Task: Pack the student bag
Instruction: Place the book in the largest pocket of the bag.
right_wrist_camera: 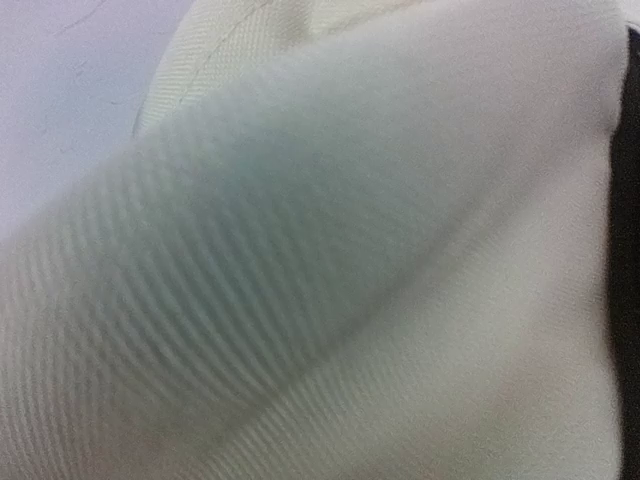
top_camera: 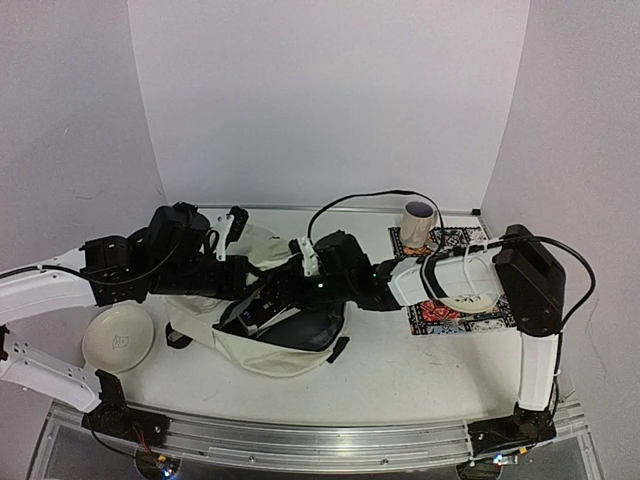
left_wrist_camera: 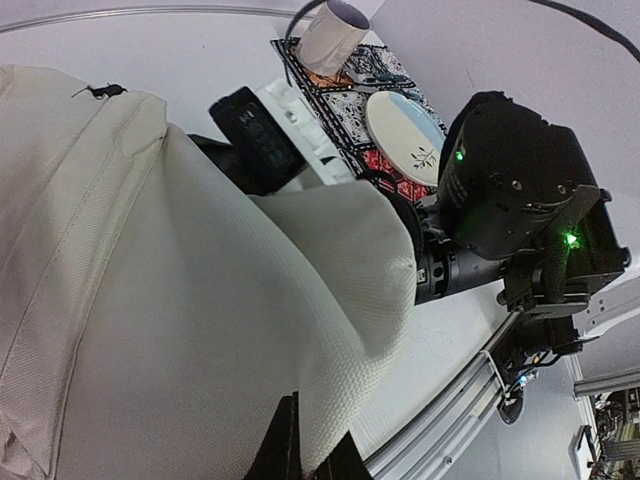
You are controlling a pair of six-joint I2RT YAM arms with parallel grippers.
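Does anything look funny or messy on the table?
The student bag looks messy: it lies slumped and crumpled mid-table, with the left end effector pinching a fold of its cream cloth. The white bowl sits alone at the left, away from the patterned mat that holds the cup and plate.

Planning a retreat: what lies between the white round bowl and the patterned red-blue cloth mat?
The large cream fabric backpack lies there, nearer the bowl than the mat; the top view shows it.
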